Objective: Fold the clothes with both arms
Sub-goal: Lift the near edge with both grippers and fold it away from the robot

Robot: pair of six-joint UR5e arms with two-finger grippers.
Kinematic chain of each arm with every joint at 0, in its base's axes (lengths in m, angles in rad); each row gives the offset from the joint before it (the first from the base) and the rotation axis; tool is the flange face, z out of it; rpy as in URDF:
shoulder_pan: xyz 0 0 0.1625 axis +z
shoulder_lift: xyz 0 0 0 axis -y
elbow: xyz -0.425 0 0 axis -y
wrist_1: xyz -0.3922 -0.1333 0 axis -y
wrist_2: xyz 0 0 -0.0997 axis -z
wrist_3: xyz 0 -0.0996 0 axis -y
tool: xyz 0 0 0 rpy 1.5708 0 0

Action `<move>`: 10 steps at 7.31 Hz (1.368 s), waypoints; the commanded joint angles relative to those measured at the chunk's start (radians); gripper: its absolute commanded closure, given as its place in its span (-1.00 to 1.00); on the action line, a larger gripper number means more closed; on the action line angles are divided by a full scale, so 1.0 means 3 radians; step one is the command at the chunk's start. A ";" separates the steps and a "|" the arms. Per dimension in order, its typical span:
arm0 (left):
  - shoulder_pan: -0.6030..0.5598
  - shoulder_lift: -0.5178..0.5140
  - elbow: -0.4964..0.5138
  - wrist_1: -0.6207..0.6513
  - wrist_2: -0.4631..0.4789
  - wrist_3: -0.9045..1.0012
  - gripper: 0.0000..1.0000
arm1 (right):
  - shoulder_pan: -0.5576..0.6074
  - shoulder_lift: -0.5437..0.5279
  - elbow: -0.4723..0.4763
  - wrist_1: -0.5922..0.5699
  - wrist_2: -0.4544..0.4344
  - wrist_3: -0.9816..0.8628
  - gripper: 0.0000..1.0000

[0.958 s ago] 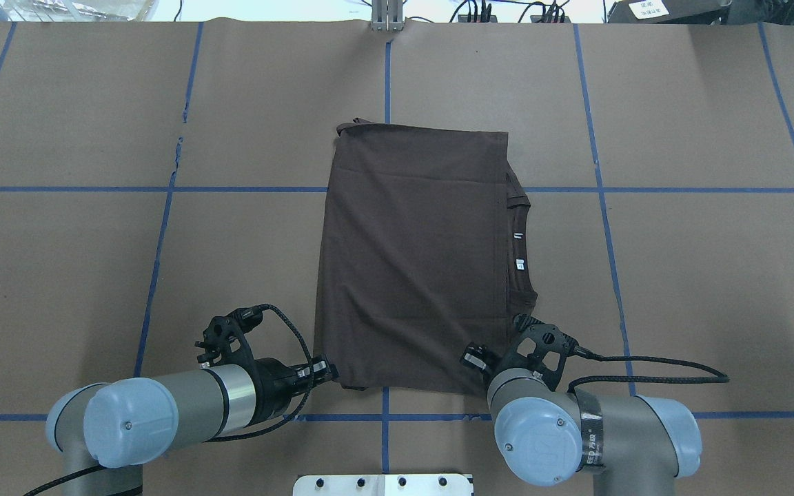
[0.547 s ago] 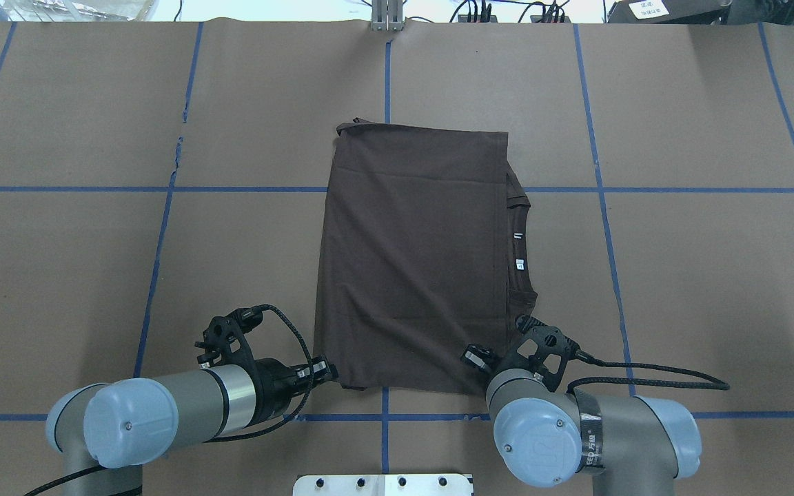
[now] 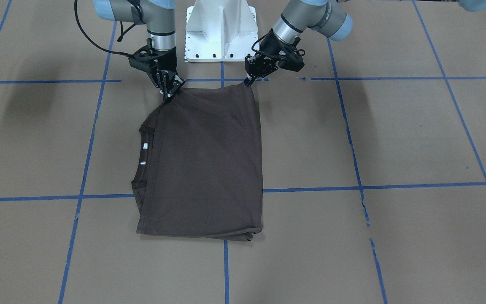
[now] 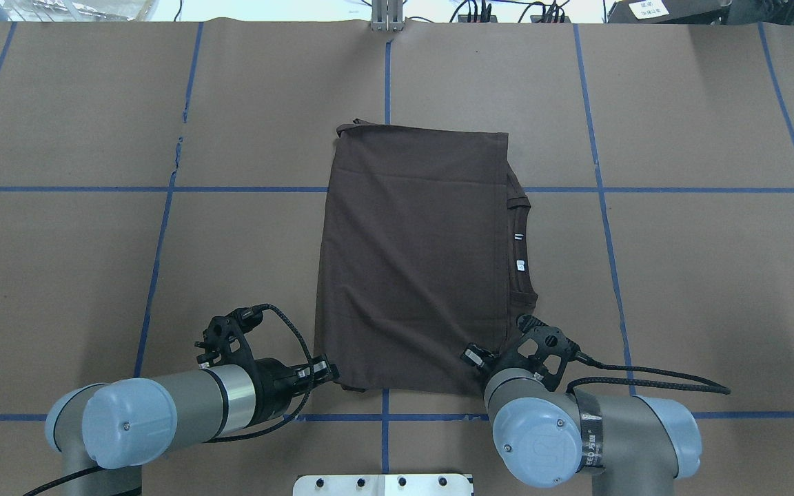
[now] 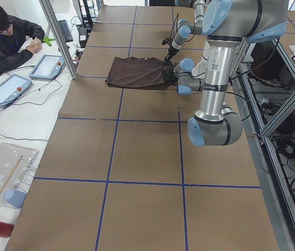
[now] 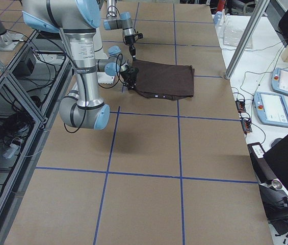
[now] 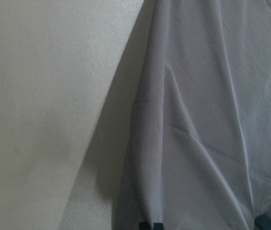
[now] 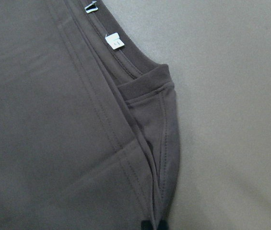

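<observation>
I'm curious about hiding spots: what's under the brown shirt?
The brown table and a blue tape line run under the T-shirt. Its folded layers hide anything else.

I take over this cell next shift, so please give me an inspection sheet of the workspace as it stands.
surface: brown paper marked with a blue tape grid.
job's things: dark brown T-shirt folded to a rectangle, with the collar and white tags on the robot's right side.
clutter: nothing seen.
grippers: left gripper and right gripper each pinch a near corner of the T-shirt.
cables: black cable from the right wrist loops in the air above the paper; the left wrist's cable loops beside the shirt.
surroundings: white base; seated operator at a side bench with two tablets.
</observation>
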 commanded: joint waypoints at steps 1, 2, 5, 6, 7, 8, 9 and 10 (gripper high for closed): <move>-0.0013 0.0011 -0.0200 0.0103 -0.0024 0.0011 1.00 | 0.0013 -0.0004 0.0165 0.0000 0.0002 0.0004 1.00; -0.0003 0.0006 -0.0419 0.0362 -0.0035 0.0011 1.00 | 0.0018 -0.0024 0.0338 -0.0005 0.0012 -0.0006 1.00; -0.0003 0.0036 -0.1328 0.1302 -0.0182 -0.0009 1.00 | -0.0165 -0.0019 0.1246 -0.0743 0.0119 0.0004 1.00; 0.0002 0.0026 -0.1701 0.1761 -0.0224 -0.0126 1.00 | -0.0308 0.0006 0.1549 -0.1111 0.0119 0.0085 1.00; 0.0022 0.0006 -0.1943 0.2075 -0.0335 -0.0158 1.00 | -0.0335 0.0027 0.1617 -0.1216 0.0119 0.0122 1.00; 0.0033 -0.0030 -0.1894 0.2134 -0.0347 -0.0138 1.00 | -0.0335 0.0032 0.1573 -0.1222 0.0124 0.0117 1.00; 0.0043 -0.0121 -0.1707 0.2134 -0.0342 -0.0102 1.00 | -0.0305 0.0032 0.1451 -0.1207 0.0114 0.0076 1.00; -0.0003 -0.0254 -0.1497 0.2134 -0.0337 0.0035 1.00 | -0.0107 0.0123 0.1201 -0.1161 0.0134 0.0061 1.00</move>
